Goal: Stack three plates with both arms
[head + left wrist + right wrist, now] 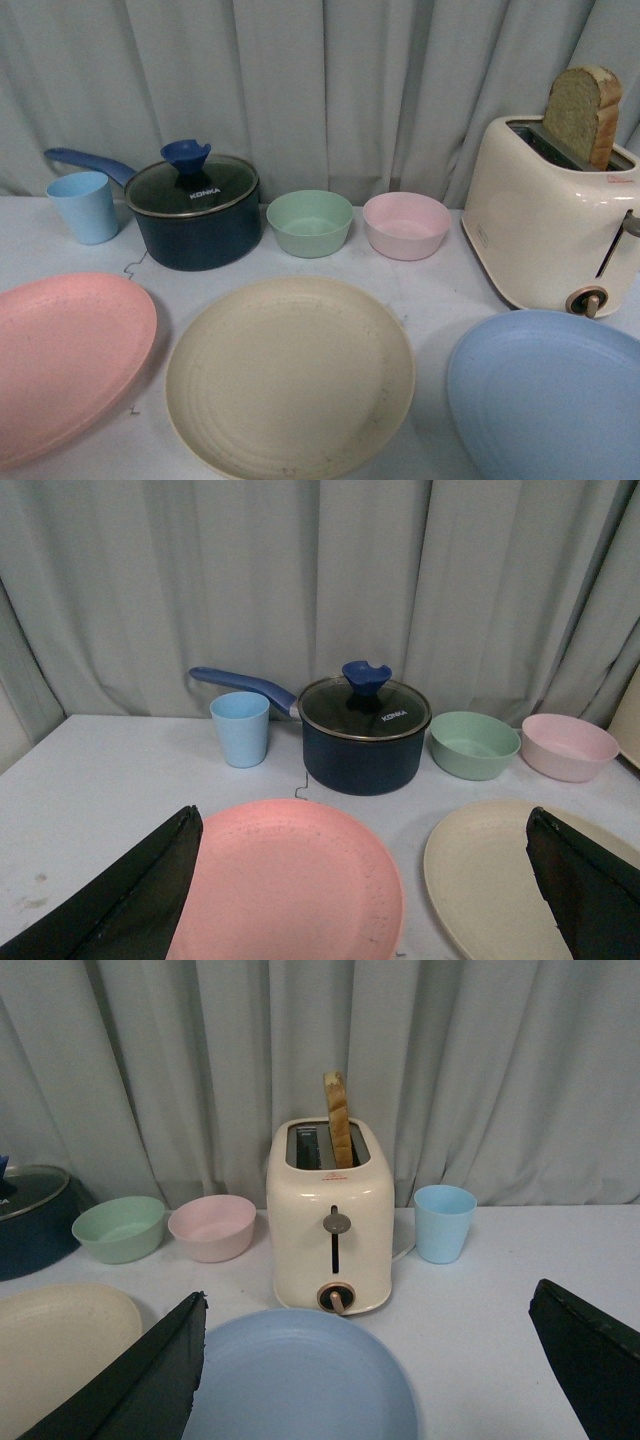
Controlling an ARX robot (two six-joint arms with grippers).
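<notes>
white table [440,290]: pink plate [65,360], cream plate [290,380], blue plate [550,395] apart; both fingers spread, empty.

Open right tool [365,1360] short of blue plate [300,1380].

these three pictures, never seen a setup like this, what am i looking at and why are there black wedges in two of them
It is a robot with two arms, seen through three cameras. One camera sits on its body and looks over a table: pink plate, cream plate and blue plate in front; behind them a cup, a lidded pot, two small bowls and a toaster holding bread. The other two cameras ride on the wrists. The black wedges are the fingers of the left gripper and the right gripper, both open and holding nothing. The plates lie separate, not stacked.
</notes>
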